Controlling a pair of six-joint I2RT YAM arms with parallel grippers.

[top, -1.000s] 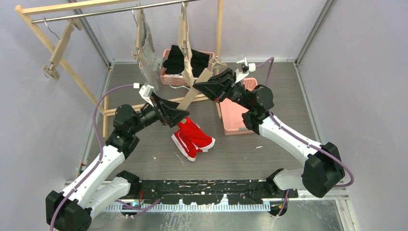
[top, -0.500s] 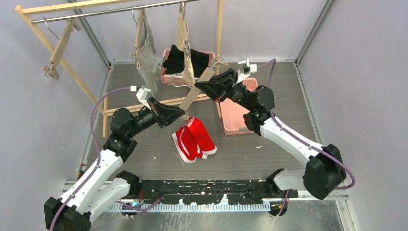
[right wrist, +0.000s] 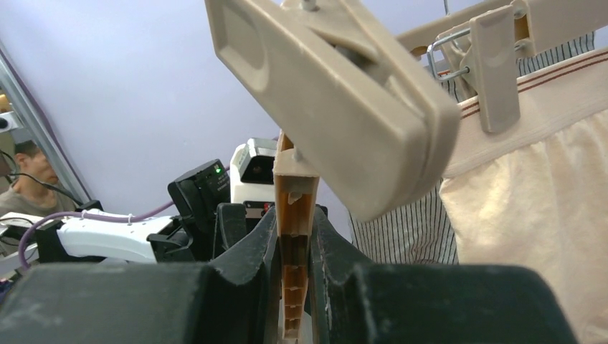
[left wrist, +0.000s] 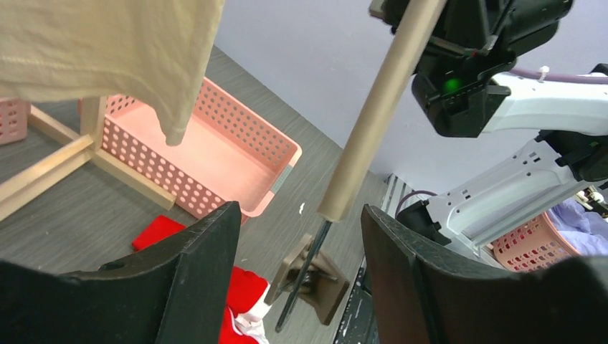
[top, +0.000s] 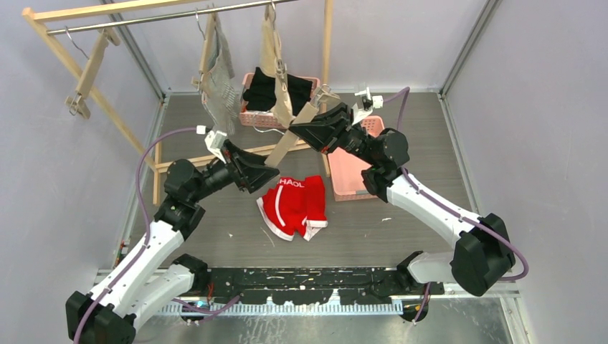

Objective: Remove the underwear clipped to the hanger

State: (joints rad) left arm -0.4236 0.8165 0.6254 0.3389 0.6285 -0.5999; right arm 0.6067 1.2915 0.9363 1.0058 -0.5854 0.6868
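Now the red underwear (top: 294,206) lies rumpled on the tabletop (top: 430,158), white trim showing, just beside the pink basket (top: 349,175) and below the tips of the left end effector (top: 272,172). That end effector stands wide, its fingers (left wrist: 193,272) gripping nothing. The hanger (top: 285,147) slants down past them, touching neither. The right end effector (top: 297,131) is closed narrow on the hanger's bar, higher up. Farther back, the striped underwear (top: 224,89) and the beige underwear (top: 272,54) hang side by side from hangers on the rail (top: 143,19), well above the tabletop.
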